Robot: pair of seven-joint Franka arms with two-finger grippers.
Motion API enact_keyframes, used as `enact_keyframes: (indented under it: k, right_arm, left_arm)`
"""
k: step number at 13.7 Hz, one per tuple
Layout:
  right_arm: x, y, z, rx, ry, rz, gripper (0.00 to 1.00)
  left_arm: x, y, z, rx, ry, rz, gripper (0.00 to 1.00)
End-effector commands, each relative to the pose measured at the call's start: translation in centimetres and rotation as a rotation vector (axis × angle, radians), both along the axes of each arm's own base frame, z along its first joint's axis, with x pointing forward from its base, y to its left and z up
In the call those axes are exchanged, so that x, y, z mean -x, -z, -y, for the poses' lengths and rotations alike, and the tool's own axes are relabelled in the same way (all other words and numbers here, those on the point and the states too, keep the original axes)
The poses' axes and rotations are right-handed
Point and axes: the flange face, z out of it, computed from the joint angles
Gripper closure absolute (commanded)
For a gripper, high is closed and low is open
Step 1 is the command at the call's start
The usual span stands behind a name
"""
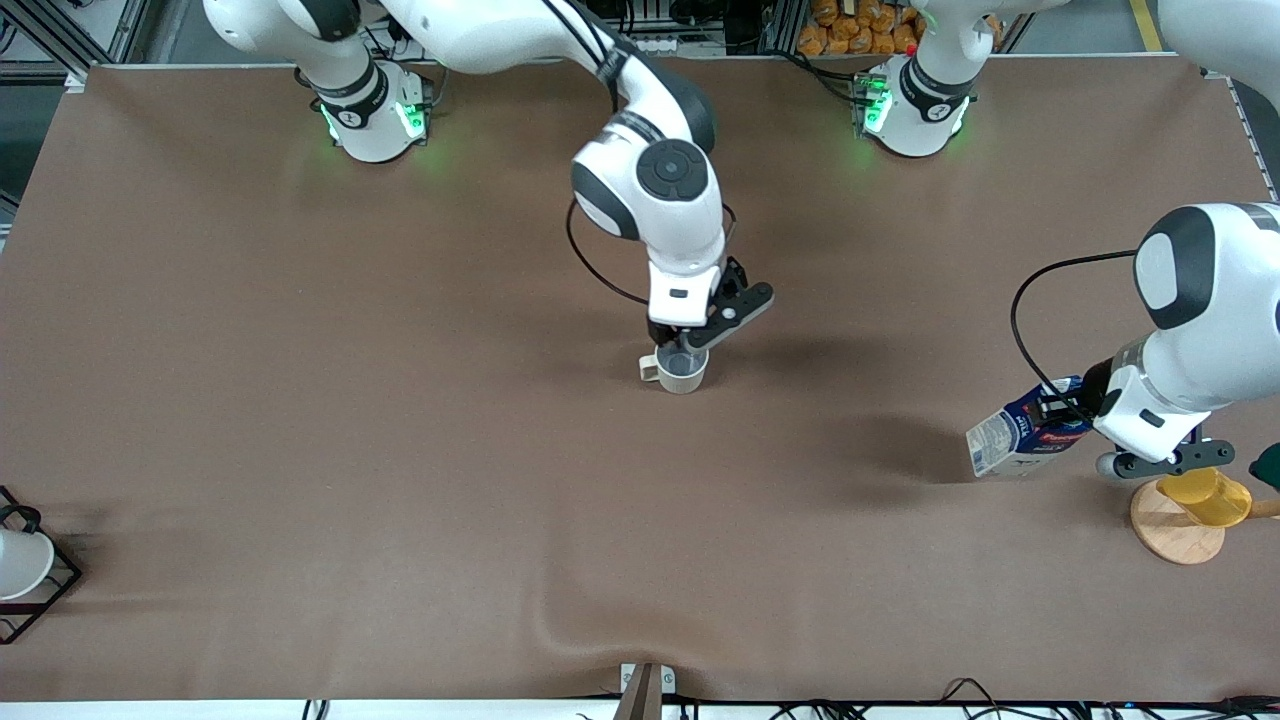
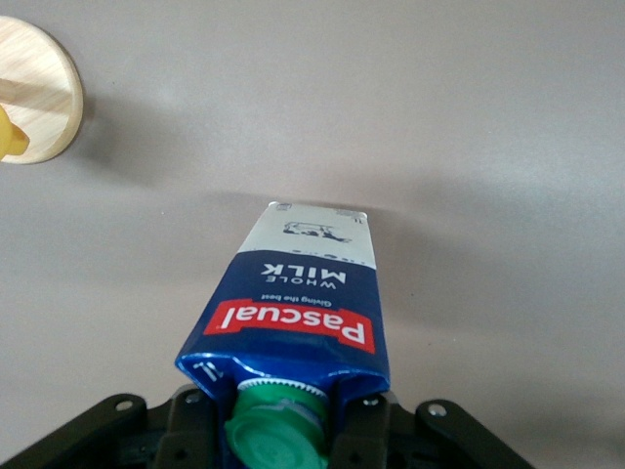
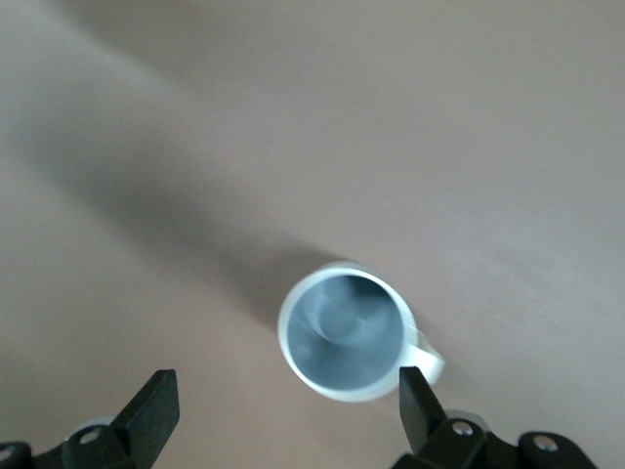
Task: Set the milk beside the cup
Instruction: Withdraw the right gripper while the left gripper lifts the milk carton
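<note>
The milk (image 1: pixel 1015 435) is a dark blue carton with a red band and green cap. It is tilted and held off the table near the left arm's end. My left gripper (image 1: pixel 1068 408) is shut on its top by the cap. In the left wrist view the milk (image 2: pixel 293 303) points away from the left gripper (image 2: pixel 278 415), whose fingers (image 2: pixel 366 420) clamp both sides. The cup (image 1: pixel 682 370), an off-white mug with a grey inside, stands upright mid-table. My right gripper (image 1: pixel 678 345) hangs open just above it. In the right wrist view the cup (image 3: pixel 342 332) sits near one finger of the right gripper (image 3: pixel 285 381).
A yellow cup (image 1: pixel 1205 495) hangs on a round-based wooden mug stand close beside the left gripper; the stand also shows in the left wrist view (image 2: pixel 39 98). A white bowl-shaped vessel in a black wire frame (image 1: pixel 15 565) stands at the right arm's end of the table.
</note>
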Motion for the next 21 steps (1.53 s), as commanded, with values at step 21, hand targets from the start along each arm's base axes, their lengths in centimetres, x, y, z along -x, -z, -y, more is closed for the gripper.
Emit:
enact_keyframes:
  k: [21]
  right_arm:
    - [-4.7, -7.3, 52.8, 0.204, 0.314, -0.325, 0.0]
  left_arm:
    - [-0.1, -5.0, 7.4, 0.033, -0.11, -0.046, 0.71]
